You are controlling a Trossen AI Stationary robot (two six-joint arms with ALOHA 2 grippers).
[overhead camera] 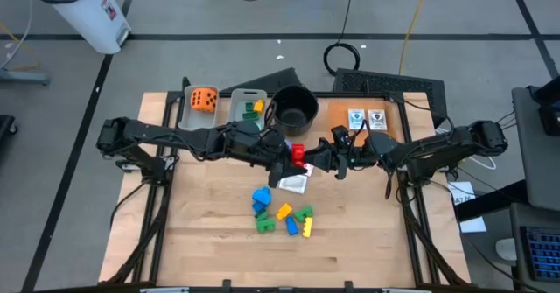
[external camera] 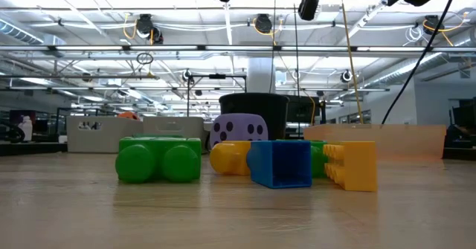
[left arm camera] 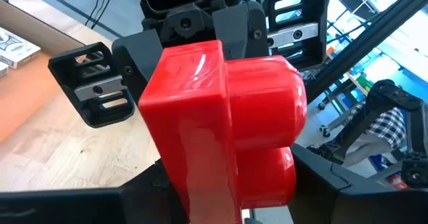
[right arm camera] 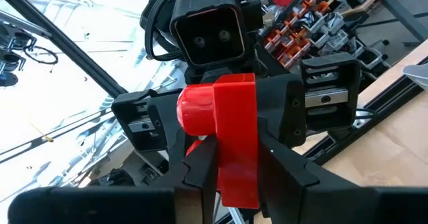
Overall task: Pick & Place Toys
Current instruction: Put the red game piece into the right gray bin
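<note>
Overhead picture of a wooden table (overhead camera: 367,249) with two dark robot arms reaching in from either side and meeting nose to nose above its middle. Between them, raised off the wood, a red block (overhead camera: 297,155). Left gripper (overhead camera: 286,154) closed around the block, seen very close in the left wrist view with dark fingers hugging both of its lower sides. Right gripper (right arm camera: 241,174) also pressed onto it, fingertips (right arm camera: 200,167) angled in against the narrow flat faces below the round stud; apparently a hand-over, with both ends gripped at once. On the table nearer the front edge, well apart from the arms, a loose cluster of toys: a green block (external camera: 159,160), a blue block (external camera: 280,163) and a yellow block (external camera: 351,165), with a purple die (external camera: 237,132) behind them. Along the far edge, an orange die (overhead camera: 204,100) inside a grey bin (overhead camera: 190,116), a round black pot (overhead camera: 296,108), and two picture cards (overhead camera: 366,118). Red block judged light, hollow and rigid, in glossy moulded plastic, so likely slippery but not fragile. Best taken across the flat parallel faces rather than the rounded studs, with a firm squeeze and no release by one side until the other is seated.
</note>
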